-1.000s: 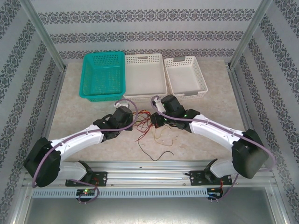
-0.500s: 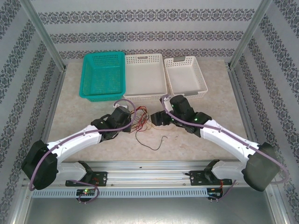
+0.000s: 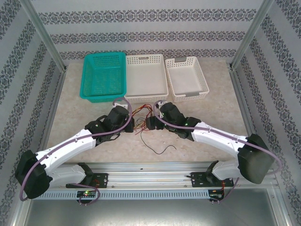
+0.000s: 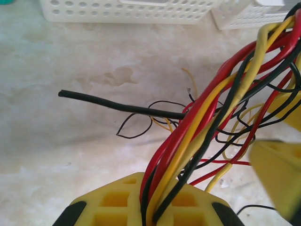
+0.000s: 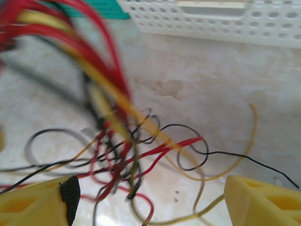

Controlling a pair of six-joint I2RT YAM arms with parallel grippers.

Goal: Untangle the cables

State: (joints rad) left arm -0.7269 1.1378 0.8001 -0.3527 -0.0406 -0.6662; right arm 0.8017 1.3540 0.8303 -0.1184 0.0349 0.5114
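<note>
- At mid-worktop (image 3: 80, 113), just in front of three baskets (image 3: 146, 75), the cables (image 3: 142, 126) sit in a red, yellow and black snarl between the two arms.
- The left end effector (image 4: 148, 183) is clamped on a bundle of them. The strands rise up and to the right from its closed fingers.
- The right end effector (image 5: 150, 197) gapes wide and grips nothing. Loose loops lie on the marble between its fingers, and blurred strands cross in front of it.
- One black strand trails from the snarl toward the near edge.
</note>
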